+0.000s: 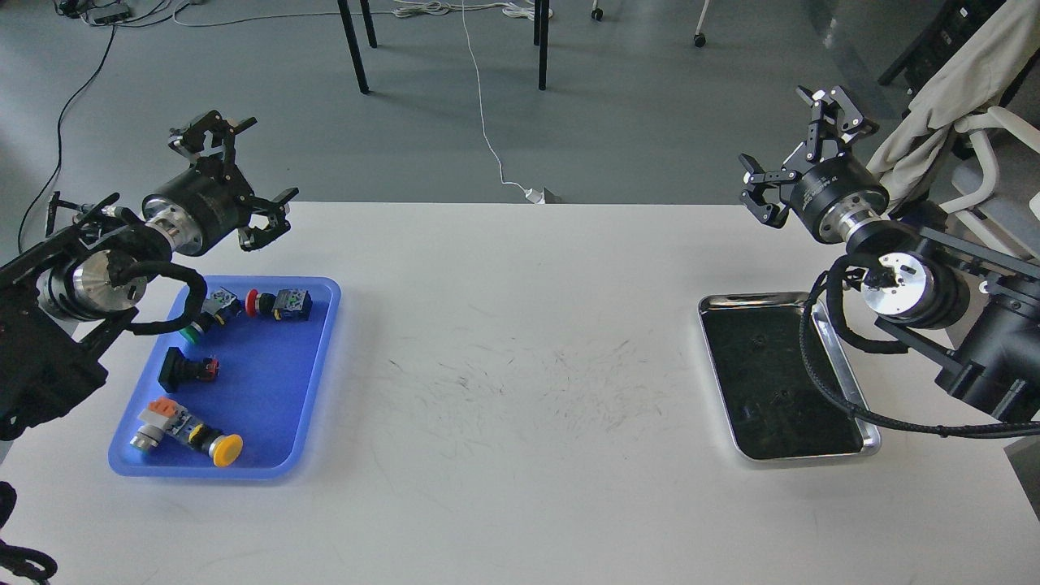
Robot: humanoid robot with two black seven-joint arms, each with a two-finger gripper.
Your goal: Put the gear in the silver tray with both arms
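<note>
The silver tray point(829, 341) lies on the right side of the white table, its dark bottom bare. A blue plastic tray point(276, 390) on the left holds several small push-button parts: one with a yellow cap point(226, 449), one with a red cap point(258, 302), one with a green cap point(195, 329) and a black one point(185, 368). My left gripper point(244, 175) is open and empty above the blue tray's far edge. My right gripper point(800, 150) is open and empty beyond the silver tray's far end.
The table's far edge runs behind both grippers. Chair legs, cables and a white cord point(487, 138) are on the grey floor beyond. A chair with beige cloth point(951, 97) stands at the far right, close to my right arm.
</note>
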